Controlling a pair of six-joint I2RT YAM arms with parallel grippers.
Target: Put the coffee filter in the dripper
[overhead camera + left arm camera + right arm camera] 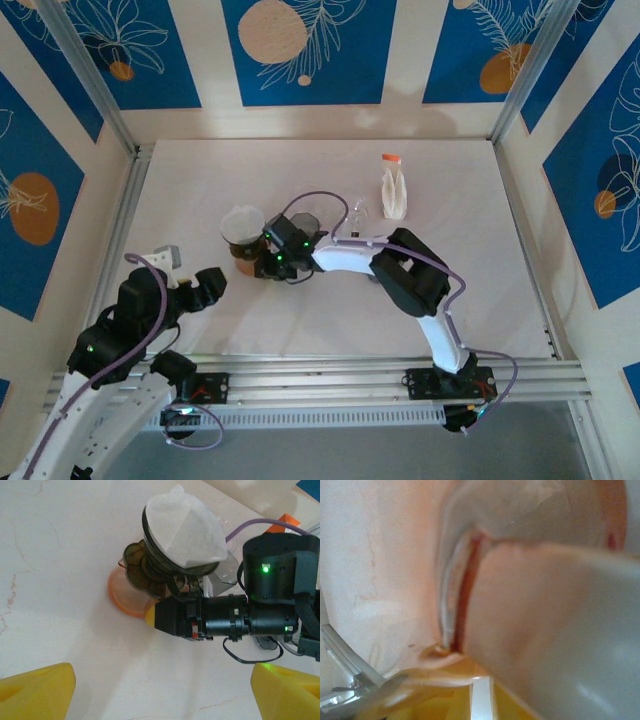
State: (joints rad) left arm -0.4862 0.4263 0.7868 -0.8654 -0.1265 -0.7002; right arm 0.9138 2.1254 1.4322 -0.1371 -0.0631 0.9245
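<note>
Sitting in the mouth of the dripper (150,567), the coffee filter (185,527) is a white, thin, faintly crinkled paper cone. Its wide top stands proud of the rim, with one flat fold facing the left wrist camera. Its narrow end goes down into the dripper, so its long axis runs along the dripper's own.

The dripper is smoky, dark, see-through plastic with a round ribbed body and a flat collar. It stands on a round, translucent orange base (122,597) on the pale, marble-veined desk (50,555).

The left fingers (35,690) are blocky yellow wedges with a matt surface, set wide apart with nothing between them. The filter and dripper lie well ahead of them, slightly to the right of the midline between them.

The right fingers (150,617) show as one rounded yellow tip on a black body. The tip is pressed against the near edge of the orange base, just under the dripper's collar, and the filter is just above and beyond it. In the right wrist view, blurred orange and clear plastic lie close against the lens with yellow at the bottom. These fingers are nearly closed.

A purple cable (260,524) loops over the right arm, and green lamps glow on its black wrist housing (280,575).

Beyond the right fingers and off to their right, well apart, stand a small clear glass piece (360,212) and a white pouch with an orange cap (394,192)
</note>
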